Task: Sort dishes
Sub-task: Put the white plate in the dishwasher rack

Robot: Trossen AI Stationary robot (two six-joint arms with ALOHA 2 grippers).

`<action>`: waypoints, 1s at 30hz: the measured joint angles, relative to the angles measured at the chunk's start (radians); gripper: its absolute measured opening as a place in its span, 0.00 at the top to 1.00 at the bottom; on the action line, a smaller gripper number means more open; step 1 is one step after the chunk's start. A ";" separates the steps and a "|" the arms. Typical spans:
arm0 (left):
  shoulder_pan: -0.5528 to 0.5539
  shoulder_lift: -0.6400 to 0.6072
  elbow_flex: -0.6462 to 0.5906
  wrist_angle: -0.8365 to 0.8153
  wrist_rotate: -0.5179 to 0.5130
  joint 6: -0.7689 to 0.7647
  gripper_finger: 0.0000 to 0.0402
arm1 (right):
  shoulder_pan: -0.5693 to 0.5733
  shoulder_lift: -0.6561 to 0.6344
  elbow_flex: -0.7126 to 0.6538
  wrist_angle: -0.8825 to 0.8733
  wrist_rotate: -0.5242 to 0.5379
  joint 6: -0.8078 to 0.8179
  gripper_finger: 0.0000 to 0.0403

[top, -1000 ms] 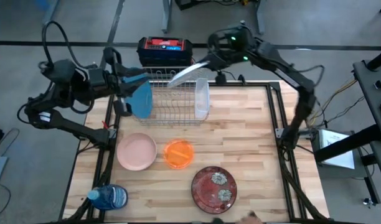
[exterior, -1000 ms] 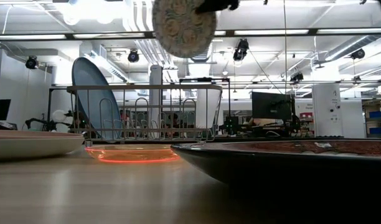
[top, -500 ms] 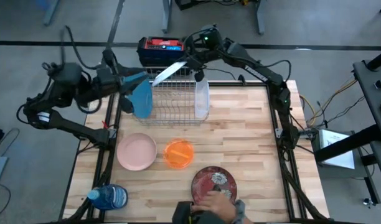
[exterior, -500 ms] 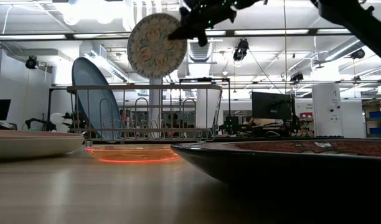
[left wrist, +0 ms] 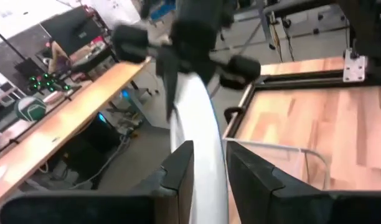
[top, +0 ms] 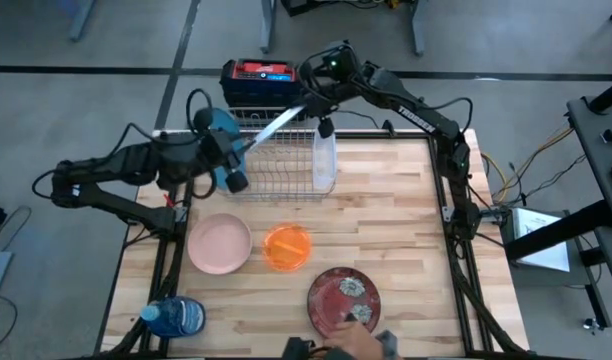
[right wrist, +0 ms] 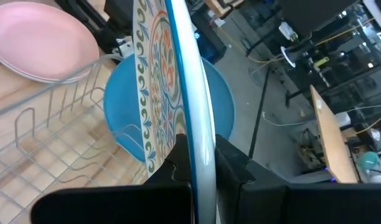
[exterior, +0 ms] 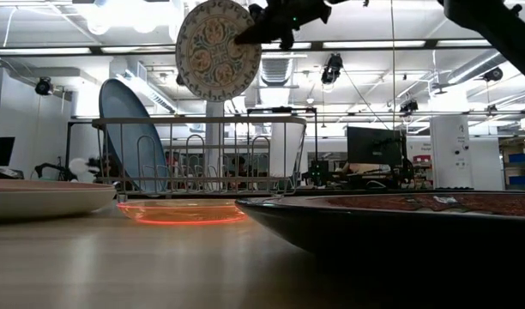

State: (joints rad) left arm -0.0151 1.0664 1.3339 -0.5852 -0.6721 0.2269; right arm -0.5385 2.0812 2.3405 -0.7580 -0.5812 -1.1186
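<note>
My right gripper (top: pixel 311 100) is shut on the ornate teal-white plate (top: pixel 278 124), which it holds high above the wire dish rack (top: pixel 286 170). My left gripper (top: pixel 240 160) is open at the plate's other end. In the left wrist view its fingers (left wrist: pixel 178 171) stand on either side of the white rim (left wrist: pixel 200 118). The large blue plate (exterior: pixel 132 133) stands on edge in the rack's left end. On the table lie the pink dish (top: pixel 220 243) and the orange bowl (top: pixel 287 247). My right gripper pinches the ornate plate's rim (right wrist: pixel 192 118) between its two fingers, coming from the table's far right side. The plate is lifted clear and stands on edge, its patterned face (exterior: pixel 213 50) toward the near side. My left gripper: whether its fingers touch the rim, I cannot tell.
A clear container (top: pixel 325 160) stands in the rack's right end. A dark red plate (top: pixel 343 298) lies near the table's near edge, with a person's hand (top: pixel 358 338) beside it. A blue water bottle (top: pixel 176 317) lies at the near left corner. A red-black box (top: pixel 263 78) sits beyond the far edge.
My right gripper carried the ornate plate left over the rack, then lowered it a little and turned it more face-on to the near side. My left arm came down toward the plate's free end. The person's hand reached the red plate, then drew back only slightly.
</note>
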 joint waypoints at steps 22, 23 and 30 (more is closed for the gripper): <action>-0.003 -0.006 -0.171 0.077 -0.221 -0.025 0.39 | 0.034 -0.018 -0.002 -0.012 0.052 -0.039 0.97; -0.003 -0.007 -0.162 0.070 -0.229 -0.023 0.39 | 0.034 -0.018 -0.002 -0.008 0.054 -0.035 0.97; -0.005 -0.016 -0.064 -0.016 -0.260 -0.005 0.39 | 0.032 -0.020 -0.002 0.000 0.077 -0.027 0.97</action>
State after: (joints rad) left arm -0.0196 1.0508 1.2696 -0.6015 -0.9325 0.2219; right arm -0.5068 2.0609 2.3387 -0.7585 -0.5046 -1.1461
